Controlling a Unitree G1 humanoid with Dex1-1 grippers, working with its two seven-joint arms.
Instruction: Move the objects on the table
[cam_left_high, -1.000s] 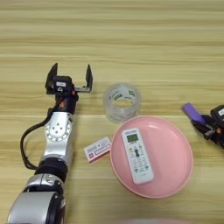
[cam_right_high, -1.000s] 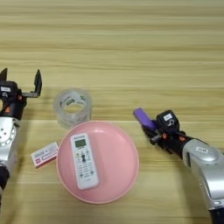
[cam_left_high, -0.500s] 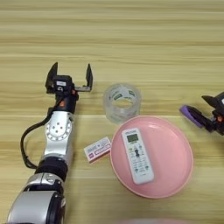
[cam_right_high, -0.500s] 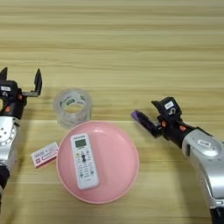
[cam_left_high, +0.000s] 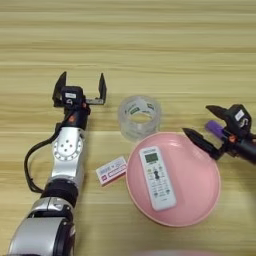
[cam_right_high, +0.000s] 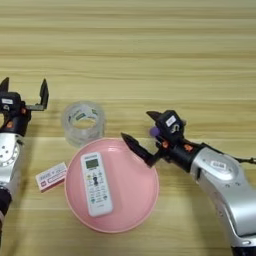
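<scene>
- Two end effectors in view. Right end effector (cam_right_high: 141, 132) is at the plate's 2 o'clock rim, fingers spread wide: one tip reaches over the pink plate (cam_right_high: 132, 195) edge, the other sits further back.
- Purple block (cam_right_high: 154, 131) shows only as a small patch between those fingers, near the palm. It's just lying on the worktop (cam_right_high: 150, 45) under the fingers. With the fingers this far apart I'd judge it not clamped.
- White remote (cam_right_high: 96, 183) lies flat in the plate, left of centre, screen end toward 12 o'clock.
- Left end effector (cam_left_high: 81, 87) parked at 9 o'clock of the tape roll (cam_left_high: 140, 117), fingers apart, holding nothing. Leave it there.
- Step in hand, my read: leave the block on the worktop and go on to pick up the remote.
- To do it well:
  - Close squarely on the remote's long sides before lifting; a flat part like that slips out of a corner pinch.
  - Keep the lower fingertip off the rim. A push there would likely tip or slide the plate and shift the remote.

  - Release low so the remote doesn't bounce.
- Red-and-white box (cam_left_high: 111, 170) at the plate's 9 o'clock is well clear of the right arm's path.
</scene>
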